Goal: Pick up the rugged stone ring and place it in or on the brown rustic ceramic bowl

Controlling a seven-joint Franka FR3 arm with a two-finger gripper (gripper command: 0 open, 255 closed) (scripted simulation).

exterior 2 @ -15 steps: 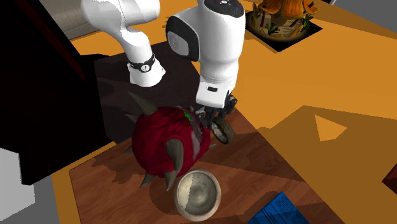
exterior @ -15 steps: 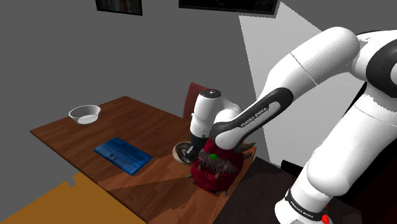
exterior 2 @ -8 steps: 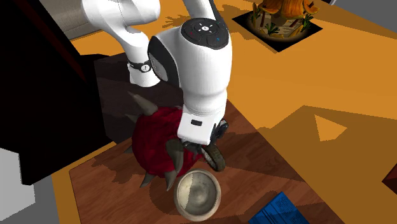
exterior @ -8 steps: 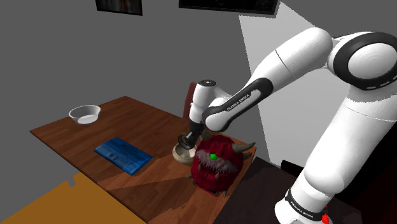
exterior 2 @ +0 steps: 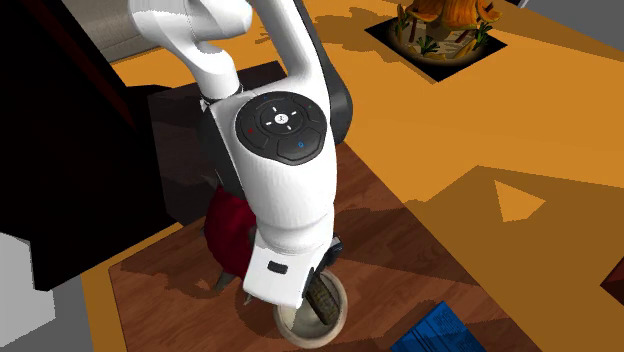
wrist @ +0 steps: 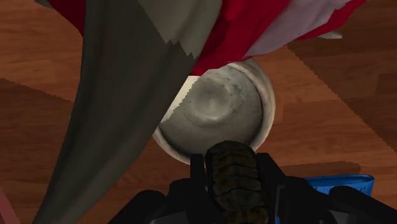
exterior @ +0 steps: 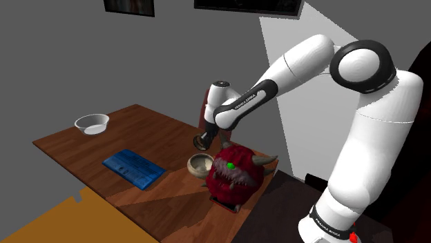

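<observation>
1. Fingers [wrist: 196,170] of the black gripper [wrist: 232,167] press in on both sides of the dark, ribbed stone ring [wrist: 235,181], which stands on edge between them.
2. White arm [exterior: 304,62] arches up from the stand [exterior: 273,214] at the shoulder view's lower right and reaches over to the gripper [exterior: 202,143].
3. Wooden bench [exterior: 83,148] carries the other things.
4. Red monster toy [exterior: 235,176] sits just beside the tan bowl [exterior: 199,164]. In the wrist view one grey horn [wrist: 114,95] crosses in front of that bowl's rim.
5. Blue book [exterior: 133,168] lies flat, to the shoulder view's left of the tan bowl.
6. White bowl [exterior: 92,124] stands near the far corner, well apart from the rest.
7. Tan bowl [wrist: 222,111] is upright, mouth open toward the gripper.
8. Stone ring [exterior: 202,143] hangs in the air above the tan bowl, apart from it. In the second exterior view the ring [exterior 2: 322,298] overlaps the bowl's [exterior 2: 343,312] mouth.
</observation>
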